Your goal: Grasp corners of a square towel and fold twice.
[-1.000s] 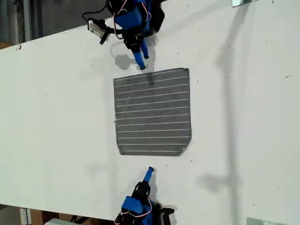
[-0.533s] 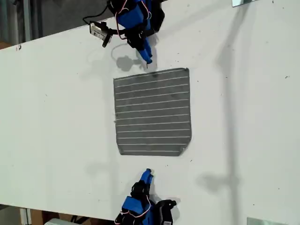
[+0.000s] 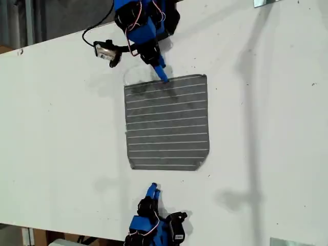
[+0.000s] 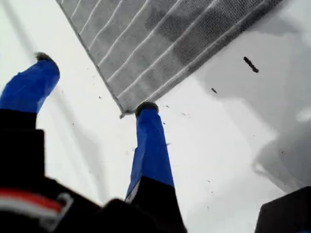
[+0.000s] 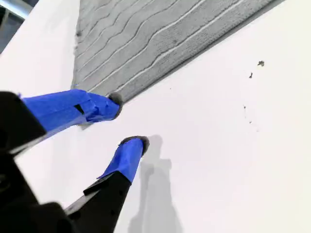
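The grey striped towel [image 3: 166,123] lies flat and unfolded on the white table [image 3: 61,128]. My first gripper [image 3: 162,75] reaches in from the top of the exterior view, its blue finger over the towel's far edge. In the first wrist view the first gripper [image 4: 96,83] is open wide, with one fingertip [image 4: 146,108] at a towel corner [image 4: 125,108] and the other off the towel [image 4: 160,39]. My second gripper [image 3: 152,190] sits at the bottom of the exterior view, a short way off the towel's near edge. The second gripper [image 5: 129,120] is open and empty beside the towel [image 5: 146,39].
A wrist camera on a black cable [image 3: 105,50] sticks out from the first arm towards the exterior view's left. Metal brackets sit at the exterior view's top right [image 3: 266,2] and bottom right [image 3: 287,242]. The table's edge runs along the upper left.
The first arm has swung its finger down and right onto the towel's far edge, and its shadow now falls on the cloth. The second gripper has shifted slightly left. The towel has not moved.
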Action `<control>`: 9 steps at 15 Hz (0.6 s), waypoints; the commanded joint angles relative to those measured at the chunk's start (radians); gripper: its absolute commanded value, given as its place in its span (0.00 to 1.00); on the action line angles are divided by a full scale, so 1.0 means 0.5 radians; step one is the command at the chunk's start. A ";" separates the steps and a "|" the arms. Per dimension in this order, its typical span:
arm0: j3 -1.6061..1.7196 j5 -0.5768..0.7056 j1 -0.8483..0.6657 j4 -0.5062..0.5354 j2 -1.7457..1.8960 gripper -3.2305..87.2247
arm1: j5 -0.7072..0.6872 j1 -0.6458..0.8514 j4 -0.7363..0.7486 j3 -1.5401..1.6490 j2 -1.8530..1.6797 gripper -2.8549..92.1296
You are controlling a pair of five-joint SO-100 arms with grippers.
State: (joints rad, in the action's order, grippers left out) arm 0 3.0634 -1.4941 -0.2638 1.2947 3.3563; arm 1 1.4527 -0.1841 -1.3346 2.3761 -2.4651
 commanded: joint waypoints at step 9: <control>-0.169 0.273 -0.362 -0.080 -0.454 0.18 | 0.543 -0.834 0.285 -0.715 1.565 0.40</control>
State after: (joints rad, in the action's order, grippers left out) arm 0 3.0127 -1.3606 -0.4387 1.2609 3.1355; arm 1 1.7073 -0.5829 -1.2517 2.0586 -1.6904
